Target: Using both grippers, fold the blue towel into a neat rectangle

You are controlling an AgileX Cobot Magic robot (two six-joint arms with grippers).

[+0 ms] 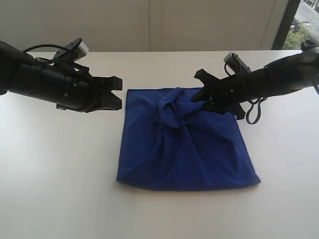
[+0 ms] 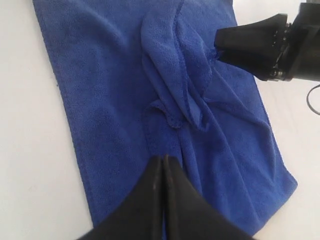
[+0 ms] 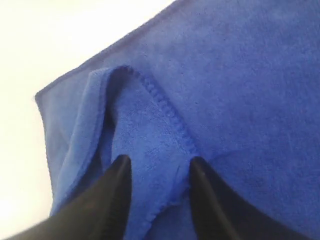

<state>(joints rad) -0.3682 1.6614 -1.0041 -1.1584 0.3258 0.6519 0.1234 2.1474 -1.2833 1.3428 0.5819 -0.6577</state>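
Note:
The blue towel lies on the white table, roughly square, with bunched wrinkles and a raised fold near its far edge. No white label shows. My left gripper hovers beside the towel's far left corner; in the left wrist view its fingers are pressed together, shut on nothing, above the towel. My right gripper is over the far right part of the towel. It is open, its fingers standing either side of a hemmed fold of the towel. The right gripper also shows in the left wrist view.
The white table stretches bare on all sides of the towel. A pale wall runs along the back, and a window sits at the far right corner.

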